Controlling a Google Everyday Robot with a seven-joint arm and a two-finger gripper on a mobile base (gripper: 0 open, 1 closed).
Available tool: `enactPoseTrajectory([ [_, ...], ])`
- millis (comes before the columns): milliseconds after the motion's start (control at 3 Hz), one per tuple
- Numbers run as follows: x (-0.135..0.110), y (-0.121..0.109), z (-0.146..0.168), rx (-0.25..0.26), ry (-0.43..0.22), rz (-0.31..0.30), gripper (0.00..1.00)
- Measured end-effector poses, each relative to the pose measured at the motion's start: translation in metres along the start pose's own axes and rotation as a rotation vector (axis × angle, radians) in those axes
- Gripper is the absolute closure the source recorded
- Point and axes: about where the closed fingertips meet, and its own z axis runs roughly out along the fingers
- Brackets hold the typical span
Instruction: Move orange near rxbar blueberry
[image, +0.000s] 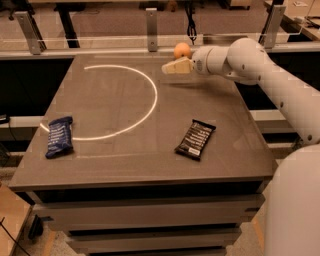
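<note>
The orange sits at the far edge of the grey table, right of centre. My gripper hovers just in front of it and slightly to its left, pointing left, a little above the tabletop, with nothing visibly in it. The rxbar blueberry, a dark-blue wrapper with white lettering, lies flat near the table's left front edge, far from the orange.
A black-wrapped bar lies right of centre toward the front. A white arc is marked on the tabletop. A rail with metal posts runs behind the table. My white arm reaches in from the right.
</note>
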Motion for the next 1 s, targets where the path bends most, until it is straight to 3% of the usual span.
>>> enactPoseTrajectory([
  [1000,-0.004,-0.034,0.035,0.093,-0.052,0.105,0.00],
])
